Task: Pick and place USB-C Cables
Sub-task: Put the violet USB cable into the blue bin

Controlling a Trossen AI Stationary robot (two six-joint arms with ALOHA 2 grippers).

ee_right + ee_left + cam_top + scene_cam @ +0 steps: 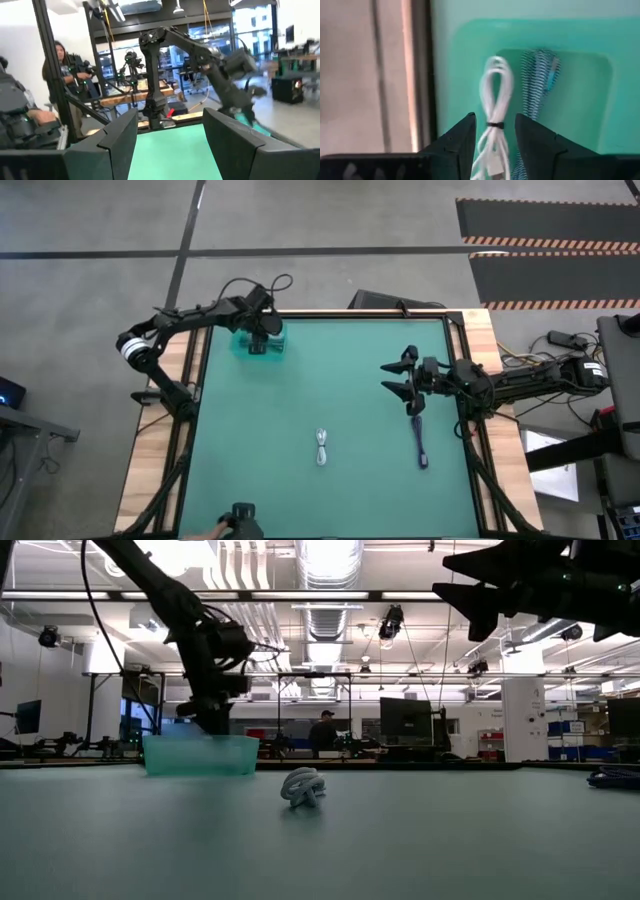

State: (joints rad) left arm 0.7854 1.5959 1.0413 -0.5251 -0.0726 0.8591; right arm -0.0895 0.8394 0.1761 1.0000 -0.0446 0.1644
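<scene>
The left gripper (494,131) is hovering spread over the teal bin (257,340) where a white cable (495,100) and a striped cable (538,75) are lying, while the right gripper (398,376), also spread, is hanging above the counter (330,390) near the dark cable (420,442).

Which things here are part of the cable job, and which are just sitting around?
Part of the job:
teal bin
white cable and striped cable in the bin
white cable on the mat
dark cable
left gripper over the bin
right gripper

Just sitting around:
black device at the near table edge
</scene>
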